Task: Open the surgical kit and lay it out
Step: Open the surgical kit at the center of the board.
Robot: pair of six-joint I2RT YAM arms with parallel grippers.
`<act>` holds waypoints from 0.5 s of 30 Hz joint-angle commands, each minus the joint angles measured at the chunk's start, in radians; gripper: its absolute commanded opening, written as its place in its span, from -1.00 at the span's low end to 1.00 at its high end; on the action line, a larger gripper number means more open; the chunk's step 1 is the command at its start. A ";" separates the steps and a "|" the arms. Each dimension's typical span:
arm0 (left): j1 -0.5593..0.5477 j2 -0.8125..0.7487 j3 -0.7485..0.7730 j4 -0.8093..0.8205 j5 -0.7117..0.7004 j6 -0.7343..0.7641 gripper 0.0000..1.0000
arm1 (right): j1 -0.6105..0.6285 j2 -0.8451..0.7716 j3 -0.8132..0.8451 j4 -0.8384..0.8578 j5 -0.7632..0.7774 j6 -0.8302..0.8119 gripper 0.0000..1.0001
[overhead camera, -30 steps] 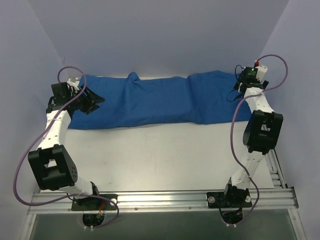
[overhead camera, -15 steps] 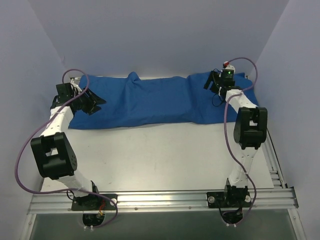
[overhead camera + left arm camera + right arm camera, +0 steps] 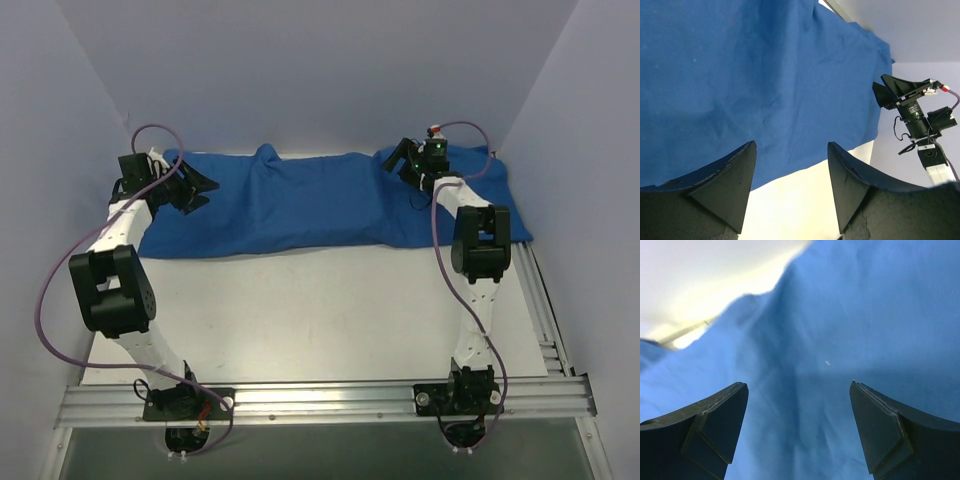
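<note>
The royal-blue cloth wrap [image 3: 300,205] lies in a long rumpled band across the far part of the white table, with a peaked fold at its far edge. It covers much of the left wrist view [image 3: 755,80] and the right wrist view [image 3: 850,315]. My left gripper [image 3: 198,188] is open over the cloth's left end. My right gripper [image 3: 394,162] is open over the cloth's right part. Both hold nothing. The right gripper also shows in the left wrist view [image 3: 887,90]. The mesh tray and the instruments are hidden.
Lilac walls close in the table at the back and both sides. The bare white table top [image 3: 300,310] lies between the cloth and the aluminium rail [image 3: 320,400] with the arm bases. Purple cables loop off both arms.
My right gripper has swung left from the table's far right edge to over the cloth's right part. My left gripper has shifted a little farther back along the cloth's left end.
</note>
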 commanded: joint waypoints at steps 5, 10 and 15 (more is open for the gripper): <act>-0.040 0.070 0.046 0.204 0.065 -0.079 0.36 | 0.001 0.014 0.073 0.151 0.001 0.128 0.71; -0.049 0.087 0.019 0.333 0.102 -0.107 0.28 | -0.007 0.043 0.130 0.101 0.142 0.181 0.70; -0.070 0.009 -0.070 0.238 0.057 -0.101 0.25 | -0.019 0.056 0.224 -0.005 0.374 0.121 0.69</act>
